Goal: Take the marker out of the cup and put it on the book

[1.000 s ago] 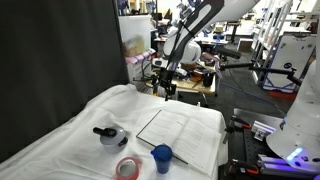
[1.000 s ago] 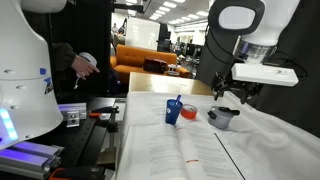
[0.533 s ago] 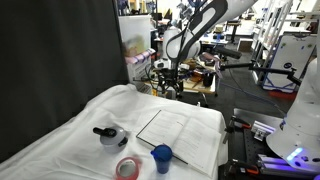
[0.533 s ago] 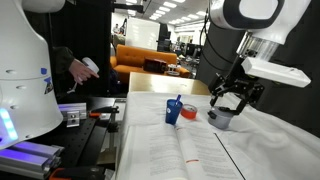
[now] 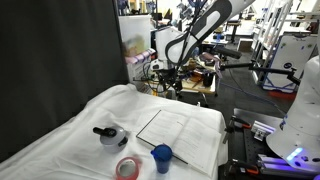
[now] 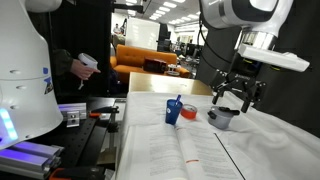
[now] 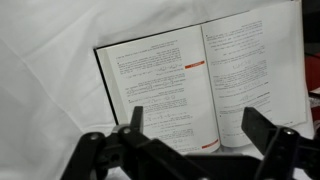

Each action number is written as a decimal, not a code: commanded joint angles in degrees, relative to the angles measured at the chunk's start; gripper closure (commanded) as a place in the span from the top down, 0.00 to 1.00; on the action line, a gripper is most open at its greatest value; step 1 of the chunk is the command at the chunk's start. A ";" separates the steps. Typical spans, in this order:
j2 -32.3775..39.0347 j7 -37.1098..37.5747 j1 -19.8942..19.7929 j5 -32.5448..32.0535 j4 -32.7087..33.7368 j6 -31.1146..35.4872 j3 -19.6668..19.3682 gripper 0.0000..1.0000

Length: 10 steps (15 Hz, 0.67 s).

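Note:
The small blue cup stands on the white cloth beside the open book. The slim blue marker sticks up out of it. In an exterior view the cup sits at the near corner of the book. My gripper hangs open and empty in the air, above the far part of the table and well apart from the cup. In the wrist view the book lies spread below my gripper, both dark fingers wide apart. Cup and marker are out of the wrist view.
A pink-red tape ring lies next to the cup, and a grey round pot with a black top stands near it; the pot sits off to the side of my gripper. White cloth covers the table. Robot bases and equipment stand around the table edges.
The arm has swung and the wrist has turned, shifting the gripper a little sideways above the far end of the table. It stays open. Cup, marker and book have not moved.

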 commanded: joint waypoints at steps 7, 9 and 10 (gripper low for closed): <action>0.08 -0.23 -0.42 -0.35 0.23 -0.74 0.28 1.00; 0.11 -0.25 -0.36 -0.72 0.25 -0.89 0.21 1.00; 0.11 -0.01 -0.30 -0.86 0.23 -0.83 0.17 1.00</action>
